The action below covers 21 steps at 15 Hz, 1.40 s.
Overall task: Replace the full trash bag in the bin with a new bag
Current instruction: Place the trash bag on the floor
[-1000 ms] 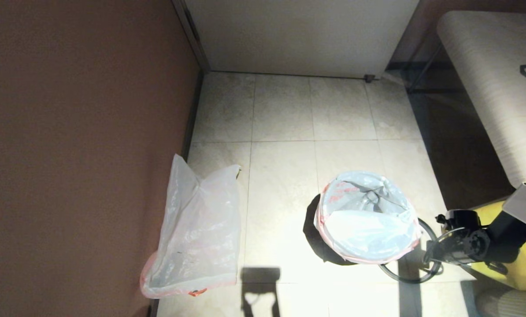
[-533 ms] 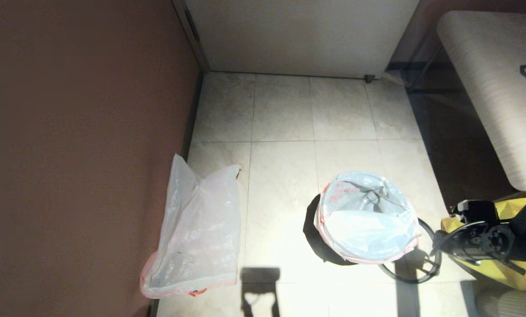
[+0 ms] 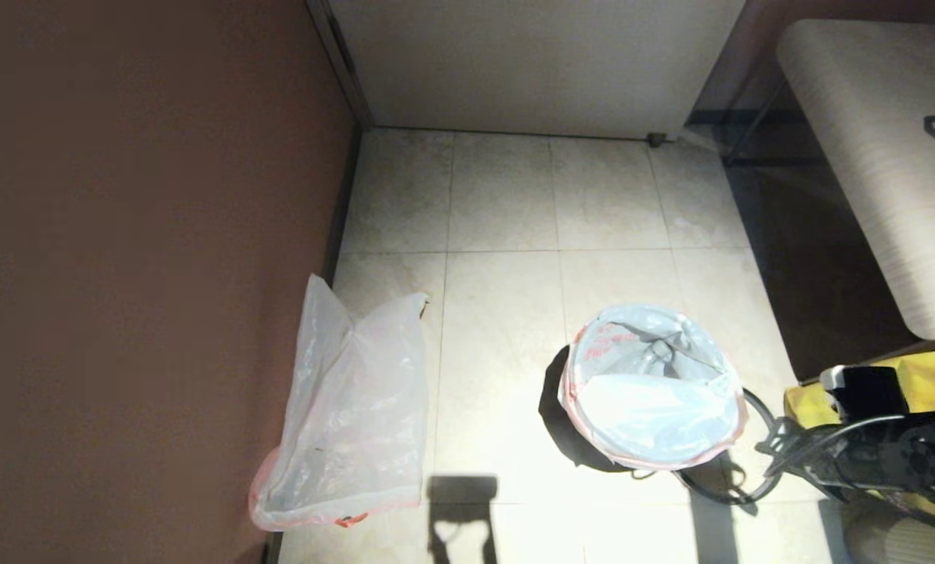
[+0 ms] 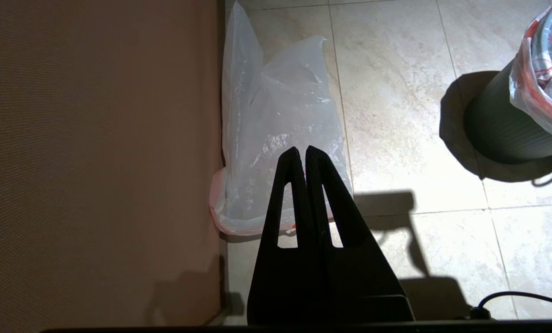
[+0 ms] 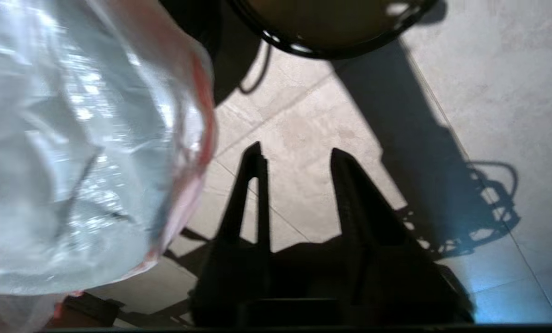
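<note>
The bin (image 4: 498, 129) stands on the tiled floor, its dark ribbed wall visible below a white bag with a red edge (image 3: 651, 388) that lines it and folds over its rim. A thin dark hoop (image 3: 710, 492) lies on the floor against the bin's right side, also visible in the right wrist view (image 5: 313, 52). My right gripper (image 5: 297, 155) hovers open and empty over the floor just right of the bin, beside the lined bag (image 5: 82, 138). My left gripper (image 4: 301, 150) is shut and empty above a loose clear bag (image 4: 276, 120) by the wall.
The loose clear bag (image 3: 350, 415) lies flat along the brown left wall (image 3: 146, 274). A yellow bag (image 3: 929, 376) sits at the right behind my right arm. A pale bench (image 3: 890, 157) fills the upper right. A white door (image 3: 530, 63) closes the far end.
My right arm has drawn back to the right and toward the near edge, away from the bin. The bin, the hoop and the loose bag stay put.
</note>
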{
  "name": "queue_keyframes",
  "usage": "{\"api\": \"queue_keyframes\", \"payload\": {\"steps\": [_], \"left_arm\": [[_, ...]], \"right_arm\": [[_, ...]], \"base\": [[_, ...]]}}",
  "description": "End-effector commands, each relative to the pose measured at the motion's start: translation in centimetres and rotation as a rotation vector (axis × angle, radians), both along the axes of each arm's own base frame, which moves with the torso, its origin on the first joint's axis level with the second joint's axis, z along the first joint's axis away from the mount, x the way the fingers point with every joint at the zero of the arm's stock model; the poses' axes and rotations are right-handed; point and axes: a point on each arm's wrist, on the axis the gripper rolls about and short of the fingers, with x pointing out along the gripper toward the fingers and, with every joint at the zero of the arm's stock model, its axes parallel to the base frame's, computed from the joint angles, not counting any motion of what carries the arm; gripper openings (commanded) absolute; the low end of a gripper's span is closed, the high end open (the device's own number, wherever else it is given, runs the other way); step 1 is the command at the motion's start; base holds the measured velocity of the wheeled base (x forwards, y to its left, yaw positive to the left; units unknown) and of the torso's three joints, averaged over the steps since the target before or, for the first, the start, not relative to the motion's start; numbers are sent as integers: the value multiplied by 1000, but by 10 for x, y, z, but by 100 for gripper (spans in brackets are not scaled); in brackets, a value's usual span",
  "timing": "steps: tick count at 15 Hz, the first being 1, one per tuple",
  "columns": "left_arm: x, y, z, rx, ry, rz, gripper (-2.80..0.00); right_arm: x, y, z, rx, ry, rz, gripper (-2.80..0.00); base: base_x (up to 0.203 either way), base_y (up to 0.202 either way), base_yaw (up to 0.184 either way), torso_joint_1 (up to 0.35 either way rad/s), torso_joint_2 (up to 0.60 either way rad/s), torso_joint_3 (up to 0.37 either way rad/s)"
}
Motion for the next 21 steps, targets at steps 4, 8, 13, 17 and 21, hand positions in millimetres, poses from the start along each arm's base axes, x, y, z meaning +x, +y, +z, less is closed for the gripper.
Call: {"api": "queue_keyframes", "payload": {"steps": [4, 8, 13, 17, 21], "left_arm": [[0, 0, 0, 0, -2, 0, -280], [0, 0, 0, 0, -2, 0, -280], [0, 0, 0, 0, -2, 0, -280], [0, 0, 0, 0, -2, 0, -280], [0, 0, 0, 0, -2, 0, -280]], "right_arm": [[-9, 7, 15, 85, -52, -19, 0], [0, 6, -2, 55, -44, -33, 0], [12, 4, -30, -55, -56, -12, 0], [10, 2, -36, -96, -30, -17, 0], [9, 2, -37, -129, -20, -30, 0]], "base": [[0, 0, 0, 0, 0, 0], [0, 0, 0, 0, 0, 0], [0, 0, 0, 0, 0, 0], [0, 0, 0, 0, 0, 0], [0, 0, 0, 0, 0, 0]]}}
